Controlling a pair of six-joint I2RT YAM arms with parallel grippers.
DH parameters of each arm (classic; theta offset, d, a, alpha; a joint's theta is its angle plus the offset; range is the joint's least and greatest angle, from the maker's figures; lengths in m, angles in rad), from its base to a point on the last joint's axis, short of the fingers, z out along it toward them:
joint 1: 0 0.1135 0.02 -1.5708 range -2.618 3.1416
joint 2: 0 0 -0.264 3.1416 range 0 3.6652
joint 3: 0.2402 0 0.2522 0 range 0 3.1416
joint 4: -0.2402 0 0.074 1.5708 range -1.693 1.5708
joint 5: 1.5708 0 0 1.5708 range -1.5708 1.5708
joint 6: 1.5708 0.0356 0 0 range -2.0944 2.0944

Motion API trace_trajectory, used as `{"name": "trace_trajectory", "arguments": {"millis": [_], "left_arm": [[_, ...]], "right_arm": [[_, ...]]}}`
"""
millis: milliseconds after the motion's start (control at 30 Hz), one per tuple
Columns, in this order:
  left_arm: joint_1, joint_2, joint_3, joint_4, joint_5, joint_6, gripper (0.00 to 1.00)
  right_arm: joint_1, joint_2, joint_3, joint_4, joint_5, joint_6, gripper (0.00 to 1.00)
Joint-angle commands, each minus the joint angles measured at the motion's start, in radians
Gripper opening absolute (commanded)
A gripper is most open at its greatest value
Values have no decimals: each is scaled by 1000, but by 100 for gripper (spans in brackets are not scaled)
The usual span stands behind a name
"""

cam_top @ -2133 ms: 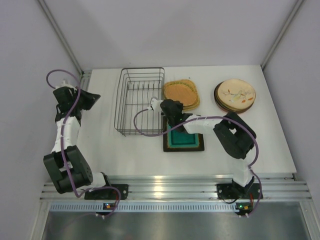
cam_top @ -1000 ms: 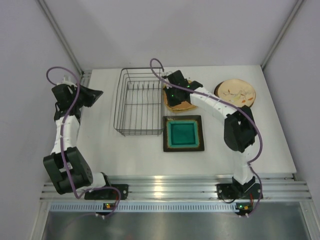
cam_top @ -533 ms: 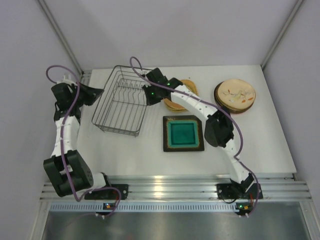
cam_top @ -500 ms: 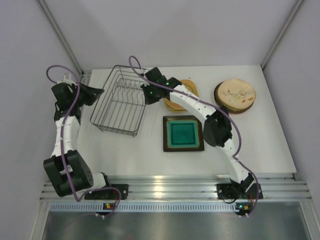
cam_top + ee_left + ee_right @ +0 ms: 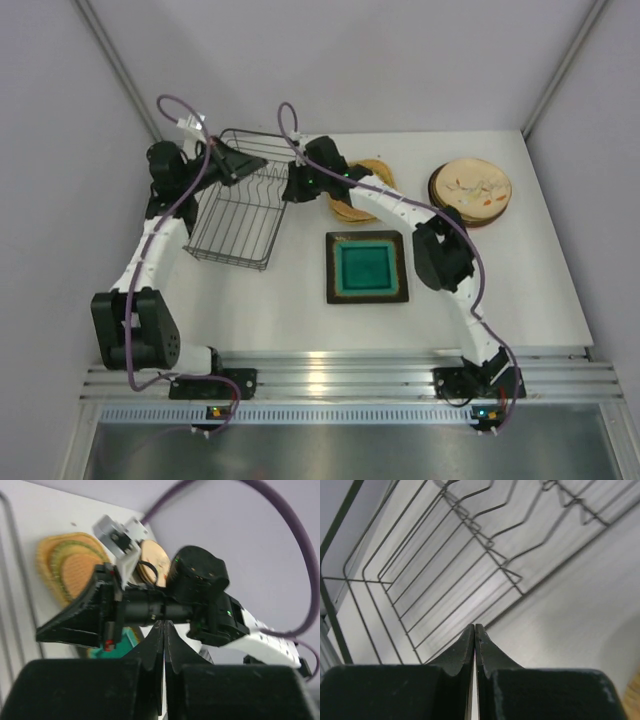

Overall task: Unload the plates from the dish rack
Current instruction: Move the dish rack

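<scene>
The dish rack (image 5: 233, 212) is a dark wire basket, empty, turned askew at the back left of the table; its wires fill the right wrist view (image 5: 445, 575). My right gripper (image 5: 288, 191) is shut with its tips at the rack's right rim (image 5: 475, 627). My left gripper (image 5: 262, 170) is shut and empty above the rack's far edge, pointing at the right gripper (image 5: 164, 625). A square dark-rimmed teal plate (image 5: 367, 267) lies flat mid-table. A woven tan stack (image 5: 362, 200) lies partly under the right arm and shows in the left wrist view (image 5: 70, 567). A round cream patterned stack (image 5: 470, 190) sits back right.
The white table (image 5: 250, 300) is walled on the left, back and right. A metal rail (image 5: 340, 375) with both arm bases runs along the near edge. Purple cables loop above both wrists.
The rack has slid left and turned, with the right gripper against its right side. The left arm has swung right to the rack's far edge.
</scene>
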Motion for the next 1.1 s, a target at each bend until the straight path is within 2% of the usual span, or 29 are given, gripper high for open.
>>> {"name": "trace_trajectory", "arguments": {"millis": [0,33,67,100,200,233,267,333,400,500,600,767,900,1067], "left_arm": [[-117,45,84,142,95,21,0],[-145,57,120,78,65,61,0],[-188,86,134,-14,26,125,0],[-208,103,145,-32,14,143,0],[-297,192,197,-87,-11,183,0],[-314,235,234,-114,-35,195,0],[-343,258,254,-187,-58,222,0],[-364,330,326,-260,-130,243,0],[-392,385,386,-431,-217,284,0],[-429,470,492,-602,-332,350,0],[-449,536,544,-642,-443,376,0],[-472,655,642,-722,-564,419,0],[-476,740,719,-791,-615,445,0],[-473,822,783,-863,-774,506,0]], "right_arm": [[-111,-205,-160,229,25,74,0],[-125,-296,-210,239,73,63,1],[-151,-341,-297,241,129,40,12],[-166,-384,-328,232,238,32,15],[-243,-501,-408,148,294,6,16],[-266,-519,-411,85,289,3,13],[-310,-519,-411,48,226,-3,0],[-352,-513,-405,-51,69,-21,0],[-358,-515,-426,-83,-78,-75,0],[-356,-542,-509,-84,-320,-113,0],[-346,-575,-592,-101,-433,-155,0],[-343,-575,-653,-145,-392,-179,0],[-327,-521,-626,-179,-416,-201,0],[-289,-426,-566,-201,-396,-201,0]]}}
